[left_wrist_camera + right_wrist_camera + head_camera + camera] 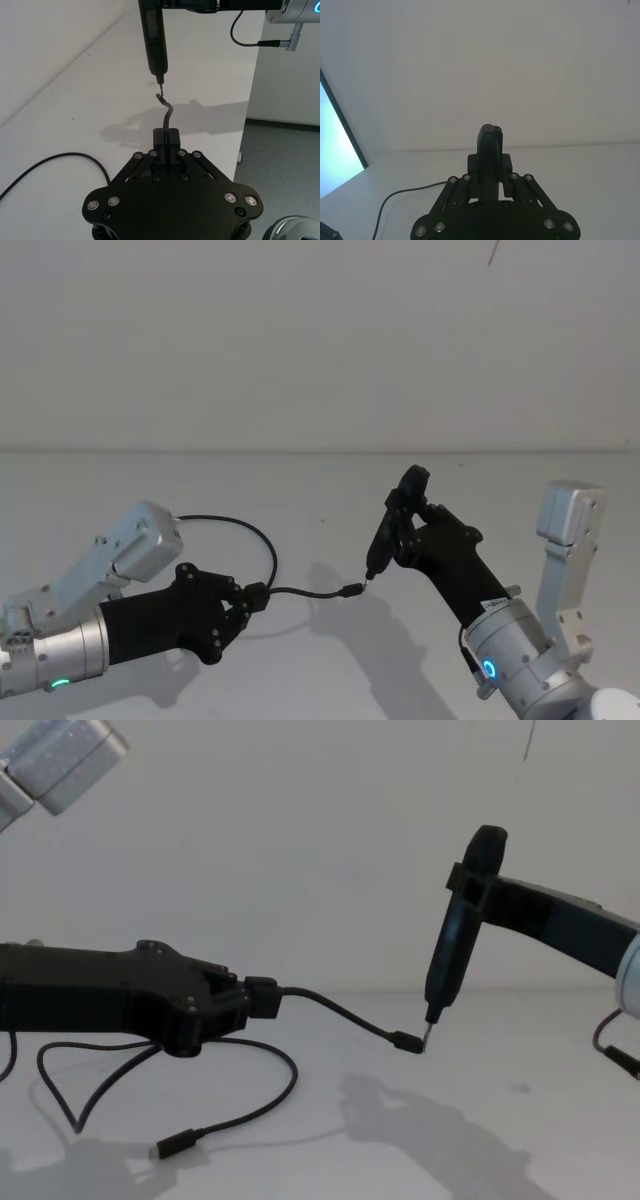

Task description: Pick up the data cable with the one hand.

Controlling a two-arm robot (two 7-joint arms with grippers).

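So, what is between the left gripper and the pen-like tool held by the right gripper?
A short raised stretch of the data cable, from the left gripper to its plug at the tool tip, seen in the chest view.

black data cable [330,1010] at frame centre; black left gripper [262,997] on a silver forearm [55,650] with green light; black pen-like tool [455,935]; plain white table [500,1120].

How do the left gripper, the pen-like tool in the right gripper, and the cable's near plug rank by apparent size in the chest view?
1. left gripper, largest, though nearest the camera.
2. pen-like tool, held by the right gripper.
3. Raised plug of the data cable, smallest.
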